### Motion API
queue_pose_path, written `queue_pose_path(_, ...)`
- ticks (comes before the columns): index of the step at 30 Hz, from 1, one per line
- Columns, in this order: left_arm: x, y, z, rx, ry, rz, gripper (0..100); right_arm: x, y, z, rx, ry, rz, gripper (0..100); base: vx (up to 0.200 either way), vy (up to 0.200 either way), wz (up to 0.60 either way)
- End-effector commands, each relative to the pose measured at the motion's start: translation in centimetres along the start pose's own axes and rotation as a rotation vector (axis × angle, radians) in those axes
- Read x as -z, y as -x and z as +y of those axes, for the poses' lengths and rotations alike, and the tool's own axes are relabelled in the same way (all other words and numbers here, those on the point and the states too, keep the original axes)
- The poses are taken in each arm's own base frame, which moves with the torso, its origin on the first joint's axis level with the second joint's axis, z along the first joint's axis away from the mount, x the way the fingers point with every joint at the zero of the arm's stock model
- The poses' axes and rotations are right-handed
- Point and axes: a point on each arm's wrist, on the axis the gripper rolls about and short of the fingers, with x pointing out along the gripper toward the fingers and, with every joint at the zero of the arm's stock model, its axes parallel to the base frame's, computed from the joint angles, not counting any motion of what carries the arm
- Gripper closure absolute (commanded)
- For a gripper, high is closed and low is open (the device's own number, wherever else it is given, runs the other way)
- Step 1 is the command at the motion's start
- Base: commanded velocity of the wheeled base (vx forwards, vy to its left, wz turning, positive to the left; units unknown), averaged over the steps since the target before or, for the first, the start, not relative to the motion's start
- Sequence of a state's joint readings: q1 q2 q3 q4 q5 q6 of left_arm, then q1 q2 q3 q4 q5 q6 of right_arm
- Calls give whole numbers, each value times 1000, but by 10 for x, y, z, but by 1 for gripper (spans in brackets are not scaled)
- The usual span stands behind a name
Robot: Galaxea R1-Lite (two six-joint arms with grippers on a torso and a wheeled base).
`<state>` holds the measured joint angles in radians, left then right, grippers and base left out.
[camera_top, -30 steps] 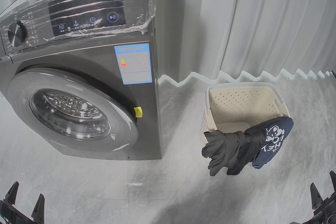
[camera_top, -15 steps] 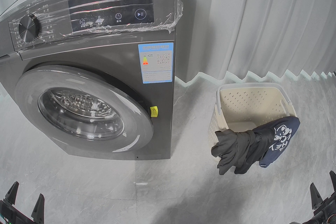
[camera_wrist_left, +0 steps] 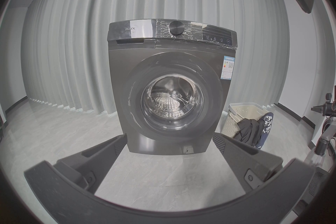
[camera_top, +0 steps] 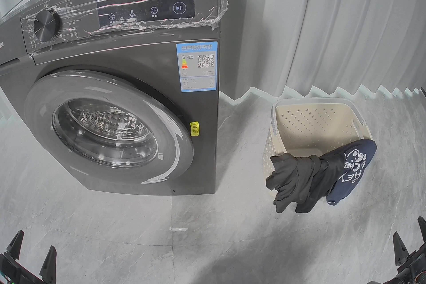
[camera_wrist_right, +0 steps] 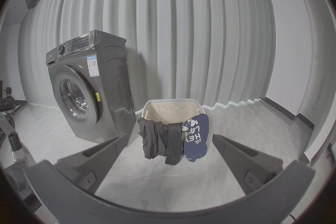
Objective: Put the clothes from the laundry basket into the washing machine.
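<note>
**Laundry check: clothes on the laundry basket rim, washing machine shut**

Two items hang over the basket's front rim. A dark grey garment is on the side nearer the machine, and a navy printed garment touches it on the other side. Both droop down the outer wall toward the floor. The cream basket stands upright on the floor, to the robot's right of the machine, near it but apart. The machine's round door is shut. Plastic wrap covers the control panel. A white curtain hangs behind both. The left pincer and the right pincer sit low at the near edge, well apart from basket and machine. Each is spread wide with nothing between its fingers.
</note>
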<state>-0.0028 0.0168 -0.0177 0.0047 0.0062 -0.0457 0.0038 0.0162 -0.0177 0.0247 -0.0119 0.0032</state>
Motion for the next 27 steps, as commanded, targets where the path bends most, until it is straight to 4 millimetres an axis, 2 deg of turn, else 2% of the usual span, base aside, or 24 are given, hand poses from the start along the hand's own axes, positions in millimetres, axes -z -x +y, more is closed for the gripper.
queue_pose_path(1, 4, 0, 0, -1, 0, 4, 0, 2, 0, 0, 3, 0, 0, 0, 0, 200, 0)
queue_pose_path(25, 4, 0, 0, -1, 0, 4, 0, 2, 0, 0, 3, 0, 0, 0, 0, 200, 0)
queue_pose_path(27, 4, 0, 0, -1, 0, 4, 0, 2, 0, 0, 3, 0, 0, 0, 0, 0, 0)
